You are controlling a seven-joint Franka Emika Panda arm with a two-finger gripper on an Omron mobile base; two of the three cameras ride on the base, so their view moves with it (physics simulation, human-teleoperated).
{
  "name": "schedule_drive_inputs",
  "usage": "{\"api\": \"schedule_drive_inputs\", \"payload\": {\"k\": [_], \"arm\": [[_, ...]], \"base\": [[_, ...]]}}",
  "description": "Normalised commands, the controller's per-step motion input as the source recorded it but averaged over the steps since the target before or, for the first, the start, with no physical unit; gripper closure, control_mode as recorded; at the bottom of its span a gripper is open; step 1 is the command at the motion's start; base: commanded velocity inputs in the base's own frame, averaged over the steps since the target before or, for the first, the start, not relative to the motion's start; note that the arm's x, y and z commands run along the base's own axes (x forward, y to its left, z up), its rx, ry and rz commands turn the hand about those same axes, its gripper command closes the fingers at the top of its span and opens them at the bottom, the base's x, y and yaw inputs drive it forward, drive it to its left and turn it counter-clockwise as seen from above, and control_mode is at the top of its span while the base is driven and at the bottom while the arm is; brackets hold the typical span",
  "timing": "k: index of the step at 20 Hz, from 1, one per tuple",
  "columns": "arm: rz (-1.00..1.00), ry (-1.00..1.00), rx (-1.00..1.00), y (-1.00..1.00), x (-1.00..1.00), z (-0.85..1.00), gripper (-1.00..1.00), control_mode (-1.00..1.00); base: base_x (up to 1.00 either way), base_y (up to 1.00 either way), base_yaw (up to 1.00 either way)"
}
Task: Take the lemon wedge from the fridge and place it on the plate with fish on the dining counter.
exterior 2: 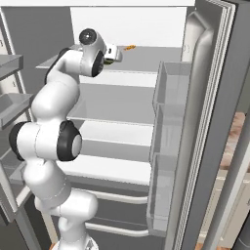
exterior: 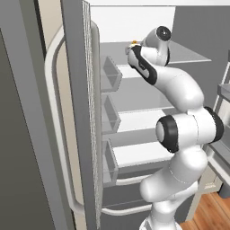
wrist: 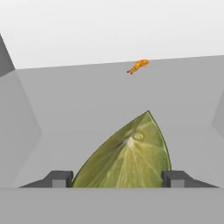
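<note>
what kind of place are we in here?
Most likely a kitchen, looking into an open fridge: white shelves, door bins, and a lemon wedge on the shelf in front of the gripper.

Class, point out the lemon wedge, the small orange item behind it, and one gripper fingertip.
lemon wedge [wrist: 129, 159], hand view, cut face.
small orange item [wrist: 138, 66], hand view, its middle.
fingertip [wrist: 58, 178], hand view, dark left tip.

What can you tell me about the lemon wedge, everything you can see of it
The lemon wedge is dark greenish-yellow, with pale fibres fanning from a whitish core and a thin darker rind along its curved edge. It stands point-up on the grey fridge shelf, between the two fingertips of the gripper. Contact cannot be told.
</note>
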Motion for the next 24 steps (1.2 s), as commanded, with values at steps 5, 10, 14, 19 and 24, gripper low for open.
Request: {"api": "schedule_drive_inputs", "payload": {"k": [5, 10, 14, 19, 24], "arm": [[0.00, -0.11, 0.02, 0.00, -0.82, 0.23, 1.00, -1.00], [0.00, -0.14, 0.03, 0.00, -1.00, 0.31, 1.00, -1.00], [0.00, -0.15, 0.06, 0.00, -1.00, 0.34, 1.00, -1.00], [0.01, -0.02, 0.06, 0.00, -1.00, 0.22, 1.00, -1.00], [0.04, 0.12, 0.00, 0.00, -1.00, -0.45, 1.00, -1.00]], "base": [[0.00, 0.00, 0.00], [0.00, 0.00, 0.00], [0.00, 0.00, 0.00], [0.00, 0.00, 0.00], [0.00, 0.00, 0.00]]}}
